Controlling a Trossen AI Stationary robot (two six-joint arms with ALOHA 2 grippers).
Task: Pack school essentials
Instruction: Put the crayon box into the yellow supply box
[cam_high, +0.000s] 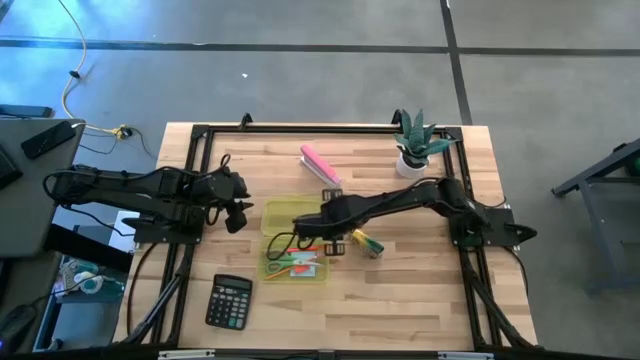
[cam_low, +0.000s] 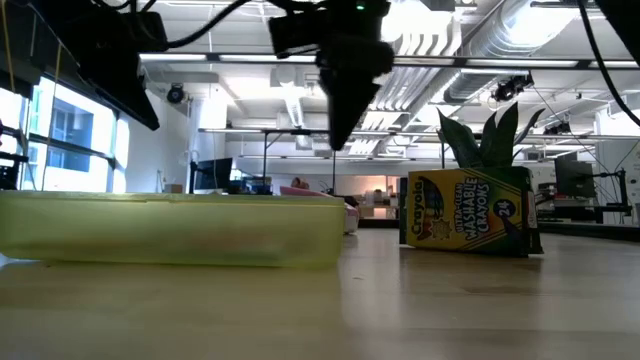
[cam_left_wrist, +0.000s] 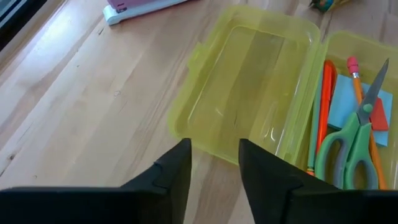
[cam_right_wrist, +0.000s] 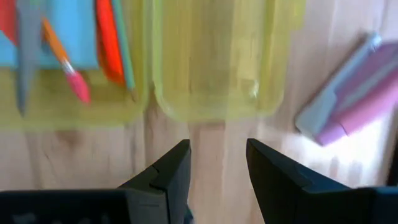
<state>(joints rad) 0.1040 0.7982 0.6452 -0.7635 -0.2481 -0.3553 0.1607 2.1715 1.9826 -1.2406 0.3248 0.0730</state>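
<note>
From above, the yellow case lies open in the middle of the table, its empty lid half toward the far edge and its filled tray toward the near one, so the hinge runs left to right. The crayon box is the one essential not yet packed: it sits just to the right of the case, well clear of the left gripper, which hangs off the case's left end. The right gripper is over the case's right part, plainly the nearer of the two to the crayons, so I'd expect that arm to fetch them. From table height, the crayon box stands on edge, upright, label facing this way, apart from the case wall, and one gripper hangs above the case's right end, not touching anything. From the left wrist, its fingers are parted and hold nothing; ahead lies the lid, and beyond the hinge the scissors, an orange marker, a pencil and the blue pad lie lengthwise in the tray. From the right wrist, its fingers also stand apart and empty over bare wood just beside the lid's edge, with the pink stapler off to one side; the crayon box shows only in part, at the bottom edge.
</note>
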